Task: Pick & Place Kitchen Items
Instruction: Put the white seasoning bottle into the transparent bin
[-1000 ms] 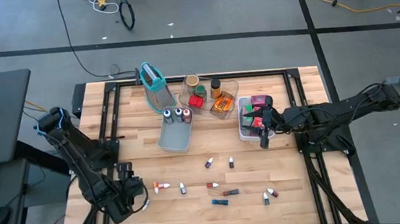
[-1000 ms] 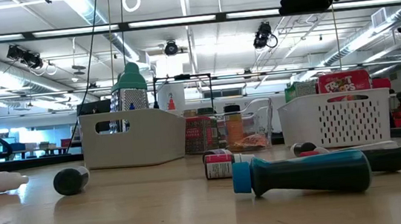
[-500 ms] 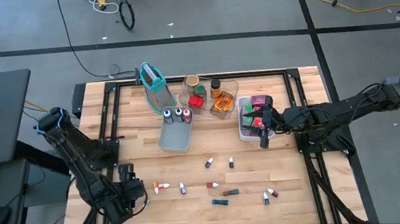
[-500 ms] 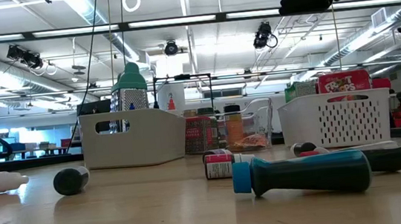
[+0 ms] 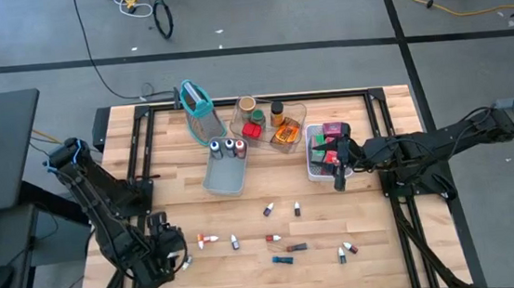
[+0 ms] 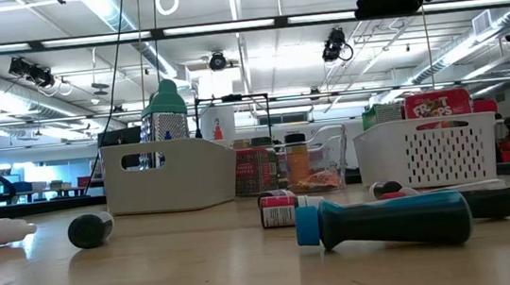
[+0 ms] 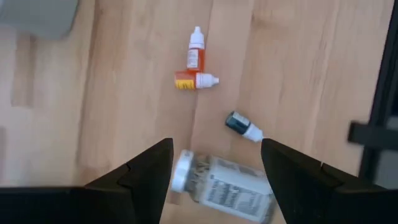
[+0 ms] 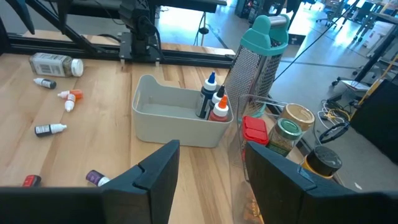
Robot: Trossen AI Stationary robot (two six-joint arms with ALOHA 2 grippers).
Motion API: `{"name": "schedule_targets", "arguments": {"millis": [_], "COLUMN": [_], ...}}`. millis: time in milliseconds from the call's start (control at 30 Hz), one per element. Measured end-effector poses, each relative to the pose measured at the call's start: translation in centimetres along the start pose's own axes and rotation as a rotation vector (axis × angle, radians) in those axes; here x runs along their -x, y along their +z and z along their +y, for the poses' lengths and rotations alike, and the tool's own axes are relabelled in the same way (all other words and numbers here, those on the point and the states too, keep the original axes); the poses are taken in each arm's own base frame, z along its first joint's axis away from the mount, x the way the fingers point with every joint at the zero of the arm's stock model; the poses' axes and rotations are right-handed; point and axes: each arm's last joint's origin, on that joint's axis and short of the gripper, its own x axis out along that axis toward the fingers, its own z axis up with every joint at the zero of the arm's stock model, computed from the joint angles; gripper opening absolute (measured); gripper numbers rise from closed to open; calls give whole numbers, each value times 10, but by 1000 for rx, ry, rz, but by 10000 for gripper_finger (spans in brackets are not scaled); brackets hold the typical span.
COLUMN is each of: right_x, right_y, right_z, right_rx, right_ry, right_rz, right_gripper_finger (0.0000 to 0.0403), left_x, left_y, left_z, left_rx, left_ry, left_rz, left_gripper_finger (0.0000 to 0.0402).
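Observation:
Several small capped vials (image 5: 275,238) lie on their sides, scattered over the wooden table's near half. My left gripper (image 5: 168,247) hovers open near the table's near-left corner. In its wrist view the open fingers (image 7: 216,146) stand above a white-capped spice jar (image 7: 224,190) lying on its side, with two orange vials (image 7: 194,68) and a dark vial (image 7: 244,126) beyond. My right gripper (image 5: 338,176), open (image 8: 211,149), waits at the near side of the white basket (image 5: 313,169) of red, pink and green packets.
A grey tray (image 5: 225,175) holds three upright vials (image 5: 227,147). Behind it stand the teal-rimmed holder (image 5: 197,103) and a clear tray (image 5: 290,113) with jars. In the low view a blue vial (image 6: 387,222) lies closest. Bare wood shows between the trays and the vials.
My left gripper has crept a little toward the table's near edge; its fingers stay open. The vials, trays and right arm have not moved.

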Motion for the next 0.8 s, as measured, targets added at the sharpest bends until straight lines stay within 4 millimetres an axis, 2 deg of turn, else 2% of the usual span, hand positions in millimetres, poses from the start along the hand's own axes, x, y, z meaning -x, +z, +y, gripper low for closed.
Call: {"name": "schedule_targets", "arguments": {"millis": [133,233,433,667,800], "right_x": [0,0,0,0,0], "right_y": [0,0,0,1,3], "right_z": [0,0,0,0,0], "right_rx": [3,5,6,37,51], "right_ry": [0,0,0,0,-2], "right_rz": [0,0,0,-11,-33], "right_gripper_finger": [194,194,194,194,194], "left_x": [0,1,6,17,22], "left_y": [1,5,20,30,36], "left_z": [-3,-10,-26,-44,-48], "left_rx": [171,223,358,306,300], "left_ry": [-32,-100,-252,-448,-466], "left_rz": [-4,-42,-268,-366,-482], "left_gripper_finger": [254,254,254,254,254]}}
